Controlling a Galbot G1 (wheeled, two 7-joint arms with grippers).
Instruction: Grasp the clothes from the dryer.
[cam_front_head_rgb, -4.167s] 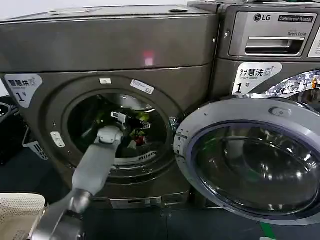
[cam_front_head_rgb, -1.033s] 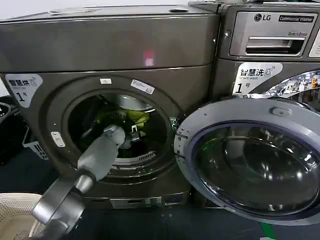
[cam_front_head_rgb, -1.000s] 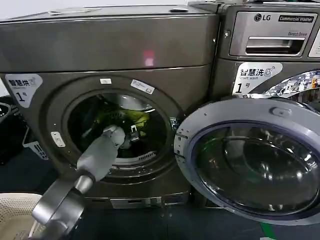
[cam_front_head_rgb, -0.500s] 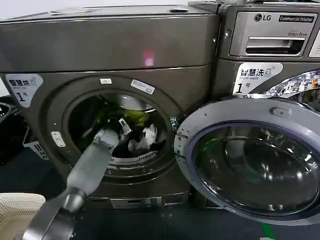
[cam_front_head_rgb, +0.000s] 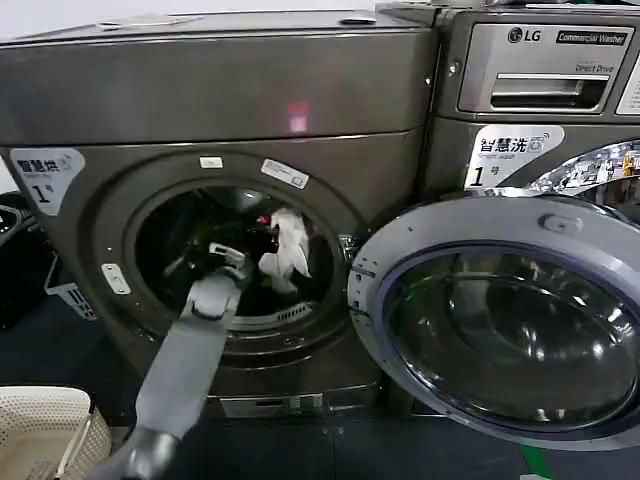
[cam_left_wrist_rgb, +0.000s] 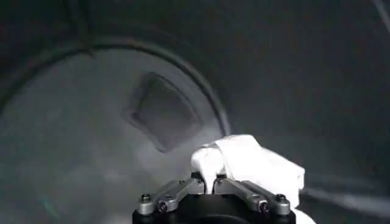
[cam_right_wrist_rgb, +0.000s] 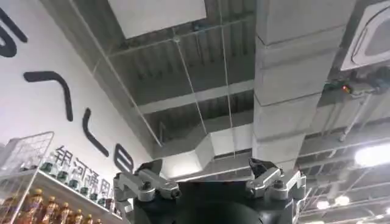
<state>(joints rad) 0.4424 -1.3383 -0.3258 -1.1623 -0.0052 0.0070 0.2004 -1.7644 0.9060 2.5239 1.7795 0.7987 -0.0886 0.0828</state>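
1. Inside the dryer (cam_front_head_rgb: 150, 110), the left gripper (cam_left_wrist_rgb: 207, 180) clenches the clothes (cam_front_head_rgb: 285, 250), soft white cloth bunched at its fingertips.
2. The drum's metal wall curves smooth and grey behind.
3. The right gripper (cam_right_wrist_rgb: 210, 182) points at a ceiling, fingers spread, holding nothing.

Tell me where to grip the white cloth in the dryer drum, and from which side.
Grip the white cloth at its bunched upper fold, coming straight in through the dryer porthole from the front. It hangs loose and crumpled, so the fold likely offers the most fabric to pinch. The left gripper appears already shut on that fold; the right gripper points at the ceiling.
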